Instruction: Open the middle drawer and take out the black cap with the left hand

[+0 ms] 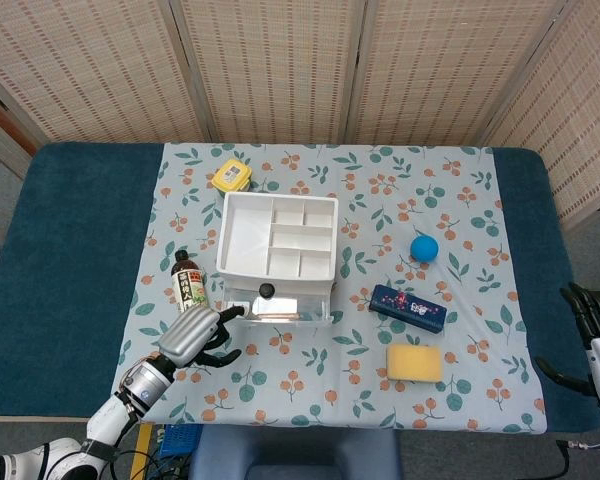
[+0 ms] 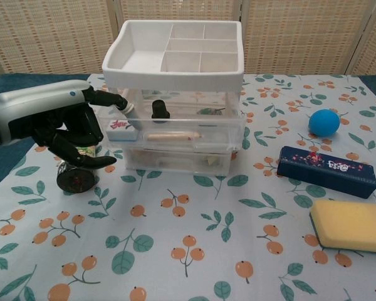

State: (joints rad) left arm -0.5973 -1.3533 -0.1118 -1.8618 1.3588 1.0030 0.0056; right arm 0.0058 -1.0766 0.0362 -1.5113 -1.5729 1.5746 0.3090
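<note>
Hooking your left hand (image 2: pixel 53 122) fingers (image 2: pixel 116 100) on the middle drawer (image 2: pixel 182 128), pulled out toward the counter's near edge, black cap (image 2: pixel 160 110) standing inside, right hand (image 1: pixel 592 325) idle, fingers apart

The drawer unit (image 2: pixel 175 135) looked like clear glossy plastic under a white matt tray (image 2: pixel 174 53); the cloth (image 2: pixel 194 251) was printed fabric.

Legible text: none.
Print is seen on the bottle (image 1: pixel 189 288) label and the dark blue box (image 2: pixel 330 170), too small to be read.
</note>
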